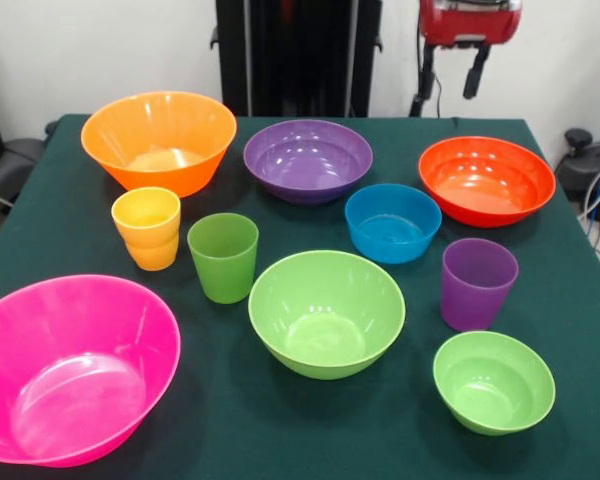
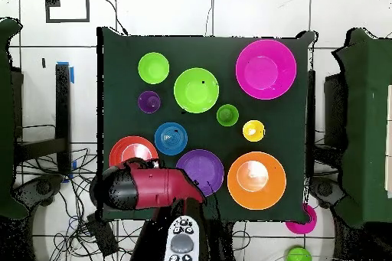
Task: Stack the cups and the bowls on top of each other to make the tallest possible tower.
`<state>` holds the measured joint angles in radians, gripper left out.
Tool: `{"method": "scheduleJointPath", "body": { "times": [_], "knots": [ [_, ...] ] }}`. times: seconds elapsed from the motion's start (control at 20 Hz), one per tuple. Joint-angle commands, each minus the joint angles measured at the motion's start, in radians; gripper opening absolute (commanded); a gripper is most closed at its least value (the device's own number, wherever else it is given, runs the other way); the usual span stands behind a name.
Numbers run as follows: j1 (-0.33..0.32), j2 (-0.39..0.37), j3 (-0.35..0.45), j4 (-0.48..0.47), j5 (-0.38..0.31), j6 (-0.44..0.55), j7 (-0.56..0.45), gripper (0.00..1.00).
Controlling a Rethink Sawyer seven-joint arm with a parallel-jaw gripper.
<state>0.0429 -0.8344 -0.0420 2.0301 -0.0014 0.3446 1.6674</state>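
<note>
Robotics lab, by the look — green-clothed table (image 1: 570, 400) on a white tiled floor (image 2: 253, 13), cables (image 2: 53, 189) tangled at 8 o'clock, black pedestal (image 1: 298, 55) at 12, black base feet w/ castors either side.

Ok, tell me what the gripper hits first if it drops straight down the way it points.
Probably the red-orange bowl. In the front view the gripper hangs open, pointing down, above and behind that bowl; the overhead view shows the arm over its edge. Depth is unclear, so it might meet the table beside it.
</note>
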Motion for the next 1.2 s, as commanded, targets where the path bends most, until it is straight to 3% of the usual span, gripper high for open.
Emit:
{"method": "scheduleJointPath", "body": {
  "times": [0.05,0.5,1.2],
  "knots": [
    [-0.081,0.124,0.06,-0.099,-0.061,-0.083,0.061,1.0],
    [-0.171,0.101,0.093,-0.088,-0.124,-0.054,-0.007,1.0],
    [-0.394,0.133,0.243,-0.162,-0.281,0.015,-0.13,1.0]
  ]
}}
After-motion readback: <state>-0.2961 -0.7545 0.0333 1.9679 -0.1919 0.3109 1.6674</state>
